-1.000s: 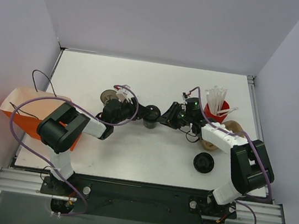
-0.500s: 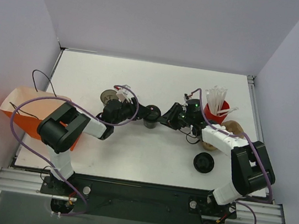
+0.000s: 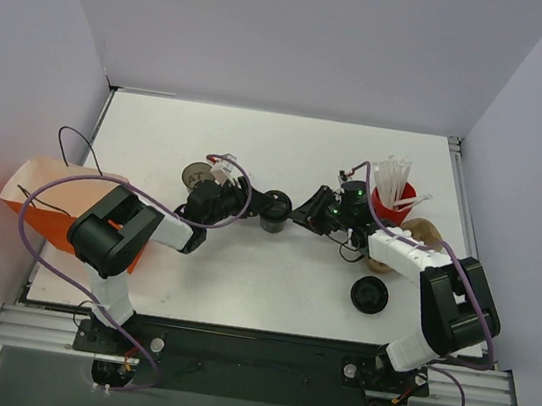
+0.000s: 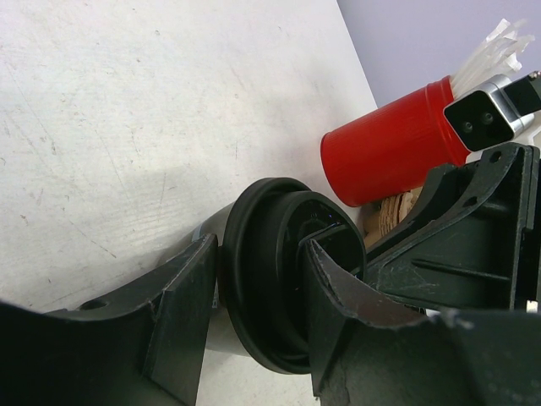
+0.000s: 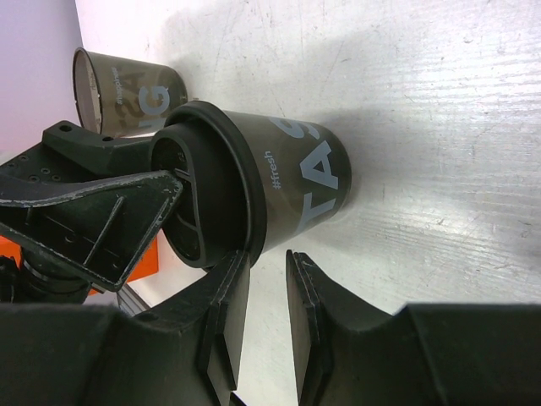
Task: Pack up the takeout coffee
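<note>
Both arms reach low across the table [image 3: 270, 284] toward its middle, where the coffee cup [image 3: 274, 210] stands between them. The left gripper [image 4: 254, 313] clasps the cup's black lid [image 4: 283, 271]. The right gripper [image 5: 266, 313], its fingers nearly together beside the cup, seems to grasp nothing.

Near frame centre on the table [image 3: 258, 151]: the takeout coffee [image 3: 274, 210], between the left gripper [image 3: 251, 200] to its left and the right gripper [image 3: 302, 216] to its right. Left of those, a lidless cup [image 3: 195, 174]; at far left edge, a paper bag [image 3: 50, 194]. Right of centre, a straw holder [image 3: 390, 202]; lower right, a loose lid [image 3: 369, 295].
</note>
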Tool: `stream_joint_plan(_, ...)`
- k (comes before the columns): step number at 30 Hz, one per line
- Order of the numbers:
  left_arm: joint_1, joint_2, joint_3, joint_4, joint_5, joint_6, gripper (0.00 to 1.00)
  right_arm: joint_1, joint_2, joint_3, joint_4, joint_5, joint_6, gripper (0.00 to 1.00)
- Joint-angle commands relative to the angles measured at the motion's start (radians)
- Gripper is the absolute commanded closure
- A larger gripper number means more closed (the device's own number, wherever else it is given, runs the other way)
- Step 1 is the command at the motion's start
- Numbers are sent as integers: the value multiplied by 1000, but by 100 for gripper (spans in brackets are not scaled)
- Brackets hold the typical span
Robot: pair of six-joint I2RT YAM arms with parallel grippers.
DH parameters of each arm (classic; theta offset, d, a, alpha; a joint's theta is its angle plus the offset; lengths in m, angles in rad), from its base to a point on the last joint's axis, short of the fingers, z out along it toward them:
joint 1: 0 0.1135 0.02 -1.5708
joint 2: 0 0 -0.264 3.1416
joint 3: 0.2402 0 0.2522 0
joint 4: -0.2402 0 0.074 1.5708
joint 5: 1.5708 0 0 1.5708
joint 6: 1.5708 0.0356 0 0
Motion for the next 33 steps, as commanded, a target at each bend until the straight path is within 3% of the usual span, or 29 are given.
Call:
stream_joint_plan(1, -21, 143, -103, -529, -43, 96, 49, -7, -34, -13, 74, -12, 27, 74)
stream_joint_plan(14, -32, 149, -115, -509, -52, 82, 50, -1, 35, -20, 104, 14, 47, 74)
stream_joint_plan(27, -53, 190, -151, -443, -51, 45, 52, 37, 156, -181, 423, 15, 180, 87)
stream_joint_plan(33, -52, 195, -155, -442, -54, 47, 52, 50, 245, -264, 493, 55, 245, 91)
